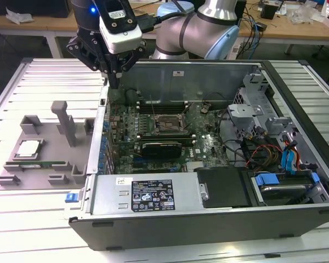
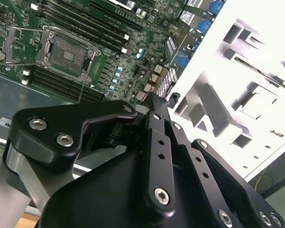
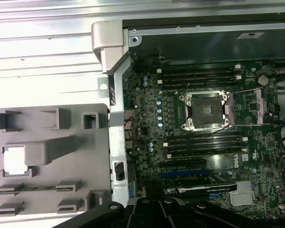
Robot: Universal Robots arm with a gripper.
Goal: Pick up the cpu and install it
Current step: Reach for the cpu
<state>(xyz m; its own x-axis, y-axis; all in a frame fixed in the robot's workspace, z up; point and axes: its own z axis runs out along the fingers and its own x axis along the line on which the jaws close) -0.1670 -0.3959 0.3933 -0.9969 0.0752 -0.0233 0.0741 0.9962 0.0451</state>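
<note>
The cpu [image 1: 28, 148], a flat silver square, lies in a recess of the grey holder [image 1: 71, 164] at the exterior view's left, outside the computer case. In the first wrist view the cpu [image 3: 14, 161] shows as a bright square. The open dark socket [image 1: 165, 125] sits mid-motherboard and shows in both wrist views [image 3: 206, 110] [image 2: 66, 50]. My gripper [image 1: 114, 83] hangs shut and empty above the case's wall nearest the holder, between holder and motherboard, well above the cpu and apart from it. Its fingertips [image 2: 154, 100] press together.
A thin green memory stick [image 1: 44, 164] lies in the holder in front of the cpu. Grey posts [image 1: 63, 121] rise from the holder. The case [image 1: 153, 194] holds a silver power supply along its near side, and cables [image 1: 252, 150] and drive bays at the exterior view's right.
</note>
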